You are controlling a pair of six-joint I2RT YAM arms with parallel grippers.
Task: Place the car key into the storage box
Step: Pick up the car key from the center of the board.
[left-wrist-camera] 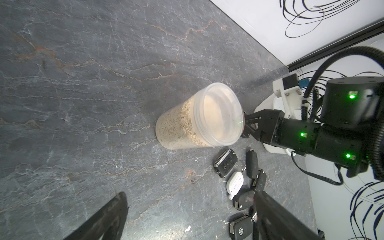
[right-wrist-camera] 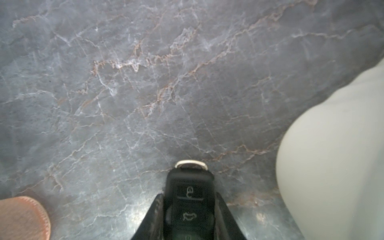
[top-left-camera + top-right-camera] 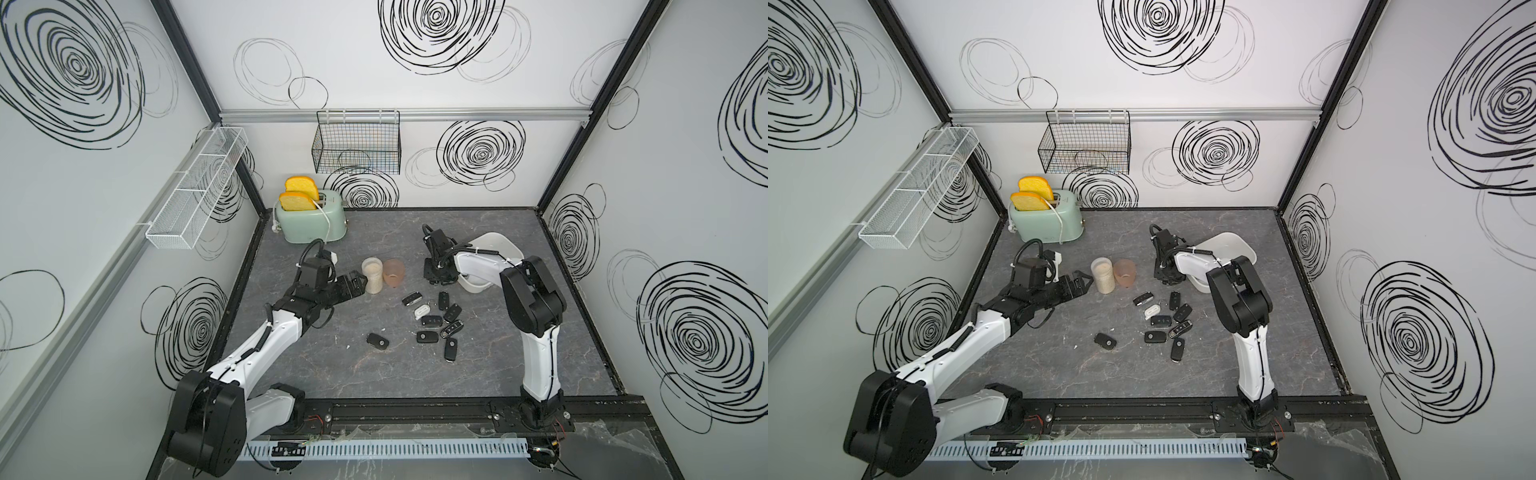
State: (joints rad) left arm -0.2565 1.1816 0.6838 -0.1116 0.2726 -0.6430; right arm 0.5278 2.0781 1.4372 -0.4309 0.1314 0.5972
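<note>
I see a grey marbled table (image 3: 374,374) with rusty veins, white walls (image 3: 353,83) scrawled with black spirals, a mint-green toaster (image 3: 316,226) with yellow bread slices (image 3: 297,195), a white storage box (image 3: 498,243), a black car key (image 2: 190,199) with white button symbols, and one white fob (image 3: 422,310) among black keys (image 3: 432,321).

We see a mint toaster (image 3: 309,222) holding two bread slices (image 3: 299,194); nearby, toward the front, a grain-filled jar (image 3: 372,276) beside a pink cup (image 3: 395,273).
</note>
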